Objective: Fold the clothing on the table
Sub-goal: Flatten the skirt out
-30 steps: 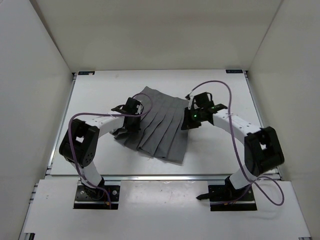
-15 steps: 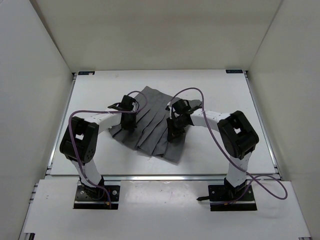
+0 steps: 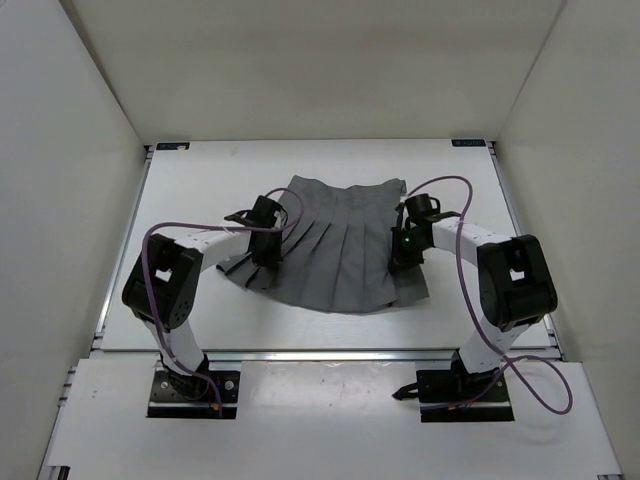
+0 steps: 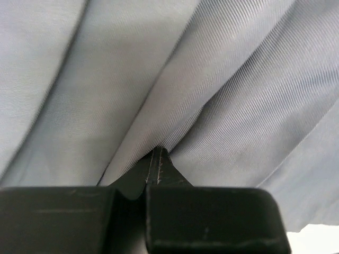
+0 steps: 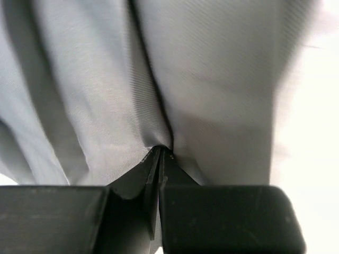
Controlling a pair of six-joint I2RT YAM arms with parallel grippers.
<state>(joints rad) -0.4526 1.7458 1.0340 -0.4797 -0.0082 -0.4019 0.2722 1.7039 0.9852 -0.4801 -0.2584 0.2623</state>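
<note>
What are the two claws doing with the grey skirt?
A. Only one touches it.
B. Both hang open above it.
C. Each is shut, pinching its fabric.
C: the left gripper and right gripper are each shut, with folds of the skirt gathered into their tips.

You have one grey skirt [image 3: 335,255] on one white table [image 3: 190,185]. You can count two arms, the left arm [image 3: 205,243] and the right arm [image 3: 462,240]. There are two grippers, the left gripper [image 3: 264,258] and the right gripper [image 3: 400,262], and two purple cables [image 3: 447,179], one per arm.
</note>
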